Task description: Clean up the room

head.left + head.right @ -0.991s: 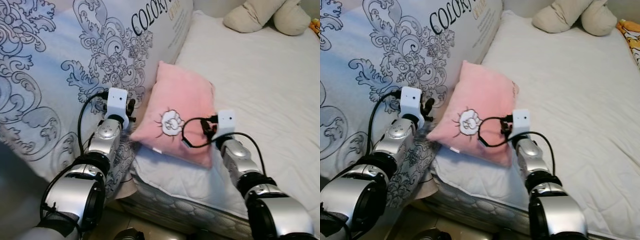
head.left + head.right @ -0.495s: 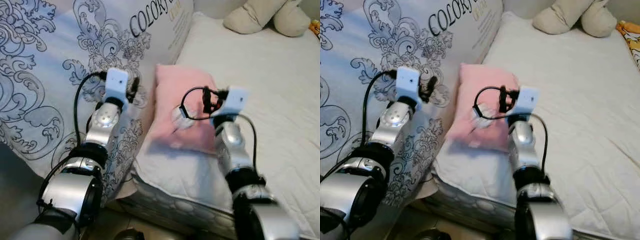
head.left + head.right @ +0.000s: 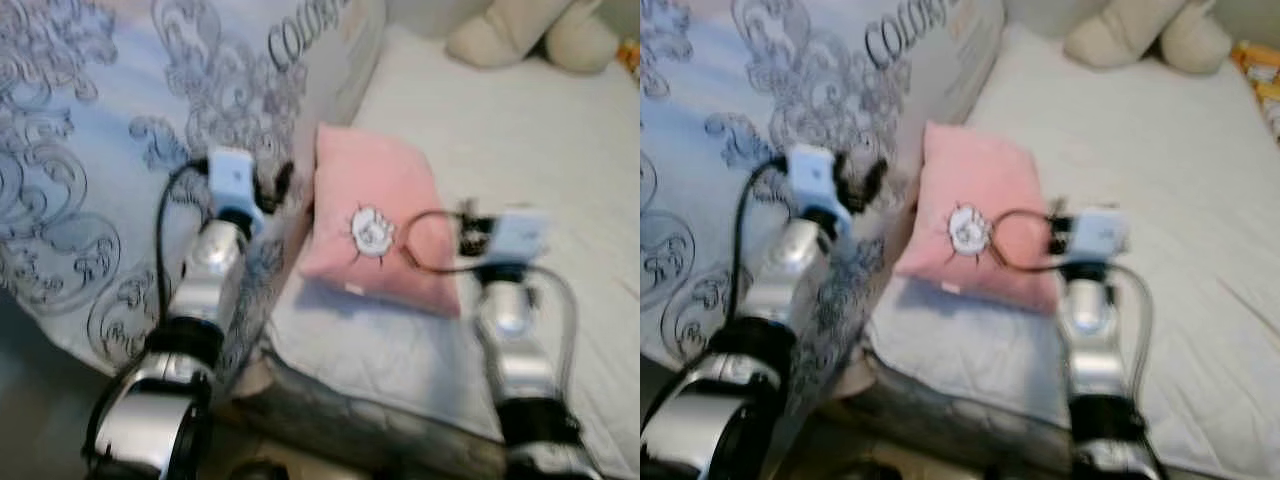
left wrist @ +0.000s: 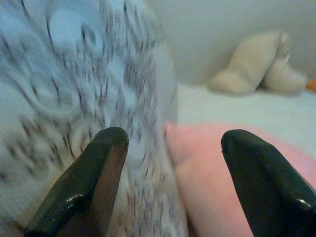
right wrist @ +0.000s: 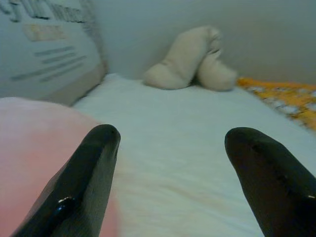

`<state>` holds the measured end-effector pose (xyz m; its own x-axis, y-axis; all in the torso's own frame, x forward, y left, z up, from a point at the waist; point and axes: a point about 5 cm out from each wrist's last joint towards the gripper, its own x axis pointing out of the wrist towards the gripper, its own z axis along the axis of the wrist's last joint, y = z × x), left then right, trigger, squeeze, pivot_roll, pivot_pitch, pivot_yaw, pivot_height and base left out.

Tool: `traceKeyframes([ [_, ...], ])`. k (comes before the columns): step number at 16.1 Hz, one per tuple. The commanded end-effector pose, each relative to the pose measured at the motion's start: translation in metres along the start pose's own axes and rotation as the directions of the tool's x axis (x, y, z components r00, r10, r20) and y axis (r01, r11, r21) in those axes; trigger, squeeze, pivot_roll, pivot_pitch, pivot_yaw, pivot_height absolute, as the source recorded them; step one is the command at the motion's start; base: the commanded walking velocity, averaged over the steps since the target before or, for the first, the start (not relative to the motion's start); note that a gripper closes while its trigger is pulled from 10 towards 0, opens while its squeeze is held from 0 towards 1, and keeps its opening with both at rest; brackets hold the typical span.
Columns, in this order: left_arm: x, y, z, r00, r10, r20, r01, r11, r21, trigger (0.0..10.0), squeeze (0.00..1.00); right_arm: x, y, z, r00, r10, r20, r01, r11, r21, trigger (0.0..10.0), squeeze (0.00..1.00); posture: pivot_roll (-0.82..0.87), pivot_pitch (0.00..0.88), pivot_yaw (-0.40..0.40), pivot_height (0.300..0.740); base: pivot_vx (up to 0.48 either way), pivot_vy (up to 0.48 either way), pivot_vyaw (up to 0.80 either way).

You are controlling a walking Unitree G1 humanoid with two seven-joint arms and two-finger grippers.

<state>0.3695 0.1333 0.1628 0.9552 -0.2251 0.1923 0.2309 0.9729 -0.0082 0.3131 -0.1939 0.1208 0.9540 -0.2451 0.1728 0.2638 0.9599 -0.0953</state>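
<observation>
A pink pillow [image 3: 375, 225] with a white flower patch lies on the white bed [image 3: 560, 140], its left edge against a big patterned bedding bag [image 3: 120, 130]. My left gripper [image 3: 275, 182] hovers between the bag and the pillow's left edge, fingers open; in the left wrist view the bag [image 4: 74, 74] and the pillow [image 4: 212, 168] sit past the open gripper [image 4: 170, 140]. My right gripper [image 3: 467, 228] is at the pillow's right edge, open too [image 5: 170, 138], with the pillow [image 5: 39, 148] beside one finger. Neither holds anything.
A beige plush toy [image 3: 535, 35] rests at the head of the bed. Something orange [image 5: 286, 98] lies at the bed's far right. The mattress edge [image 3: 370, 420] runs in front of me, with dark floor below. The eye views are blurred.
The pillow, earlier pressed between both grippers and lifted, now lies on the bed. My right gripper has swung off to the pillow's right side. The camera view has not shifted.
</observation>
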Motion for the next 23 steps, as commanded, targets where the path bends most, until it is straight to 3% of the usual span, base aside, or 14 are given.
traceKeyframes([
  [1, -0.002, -0.010, 0.018, 0.995, -0.025, 0.099, 0.024, 1.000, 0.018, 10.0, 0.00, -0.002, -0.017, 0.002, 0.998, -0.068, 0.013, 0.069, 0.997, -0.043, 10.0, 0.00, -0.07, 0.000, 0.055, 0.740, 0.000, 0.000, 0.00],
  [2, -0.002, -0.010, 0.018, 0.995, -0.025, 0.099, 0.024, 1.000, 0.018, 10.0, 0.00, -0.002, -0.017, 0.002, 0.998, -0.068, 0.013, 0.069, 0.997, -0.043, 10.0, 0.00, -0.07, 0.000, 0.055, 0.740, 0.000, 0.000, 0.00],
  [4, -0.012, -0.032, 0.014, 0.986, -0.126, 0.106, 0.121, 0.991, 0.055, 10.0, 0.00, -0.001, -0.032, -0.008, 0.992, -0.120, -0.034, 0.118, 0.991, -0.065, 10.0, 0.00, -0.07, 0.000, 0.055, 0.740, 0.000, 0.000, 0.00],
  [5, -0.024, -0.046, 0.000, 0.978, -0.206, 0.045, 0.203, 0.977, 0.064, 10.0, 0.00, -0.001, -0.042, -0.037, 0.968, -0.154, -0.197, 0.154, 0.988, -0.018, 10.0, 0.00, -0.05, 0.000, 0.062, 0.740, 0.000, 0.000, 0.00],
  [6, -0.033, -0.050, -0.005, 0.971, -0.238, 0.008, 0.237, 0.970, 0.058, 10.0, 0.00, -0.004, -0.046, -0.064, 0.917, -0.159, -0.366, 0.200, 0.977, 0.076, 10.0, 0.00, -0.04, 0.000, 0.070, 0.740, 0.000, 0.000, 0.00],
  [9, -0.040, -0.041, -0.002, 0.971, -0.241, -0.012, 0.241, 0.968, 0.066, 10.0, 0.00, -0.013, -0.038, -0.091, 0.848, -0.060, -0.526, 0.209, 0.951, 0.227, 10.0, 0.00, 0.00, 0.000, 0.087, 0.740, 0.000, 0.000, 0.00],
  [10, -0.042, -0.037, 0.000, 0.972, -0.233, -0.016, 0.234, 0.969, 0.079, 10.0, 0.00, -0.015, -0.027, -0.097, 0.821, 0.024, -0.570, 0.187, 0.932, 0.309, 10.0, 0.00, 0.01, 0.000, 0.087, 0.740, 0.000, 0.000, 0.00],
  [13, -0.044, -0.035, 0.007, 0.975, -0.223, -0.010, 0.223, 0.971, 0.091, 10.0, 0.00, -0.010, -0.003, -0.094, 0.814, 0.156, -0.560, 0.103, 0.909, 0.404, 10.0, 0.00, 0.03, 0.000, 0.083, 0.740, 0.000, 0.000, 0.00],
  [16, -0.047, -0.038, 0.008, 0.974, -0.224, -0.033, 0.226, 0.970, 0.087, 10.0, 0.00, -0.009, 0.043, -0.088, 0.766, 0.373, -0.524, 0.002, 0.813, 0.582, 10.0, 0.00, 0.03, 0.000, 0.071, 0.740, 0.000, 0.000, 0.00],
  [19, -0.048, -0.039, 0.006, 0.973, -0.223, -0.053, 0.227, 0.970, 0.082, 10.0, 0.00, -0.015, 0.065, -0.086, 0.724, 0.464, -0.510, -0.024, 0.756, 0.654, 10.0, 0.00, 0.04, 0.000, 0.066, 0.740, 0.000, 0.000, 0.00],
  [21, -0.049, -0.037, 0.007, 0.974, -0.217, -0.061, 0.221, 0.972, 0.084, 10.0, 0.00, -0.021, 0.086, -0.083, 0.687, 0.548, -0.477, -0.047, 0.689, 0.723, 10.0, 0.00, 0.04, 0.000, 0.059, 0.740, 0.000, 0.000, 0.00],
  [23, -0.049, -0.037, 0.008, 0.976, -0.209, -0.065, 0.214, 0.973, 0.081, 10.0, 0.00, -0.026, 0.091, -0.084, 0.674, 0.568, -0.471, -0.032, 0.660, 0.751, 10.0, 0.00, 0.03, 0.000, 0.056, 0.740, 0.000, 0.000, 0.00],
])
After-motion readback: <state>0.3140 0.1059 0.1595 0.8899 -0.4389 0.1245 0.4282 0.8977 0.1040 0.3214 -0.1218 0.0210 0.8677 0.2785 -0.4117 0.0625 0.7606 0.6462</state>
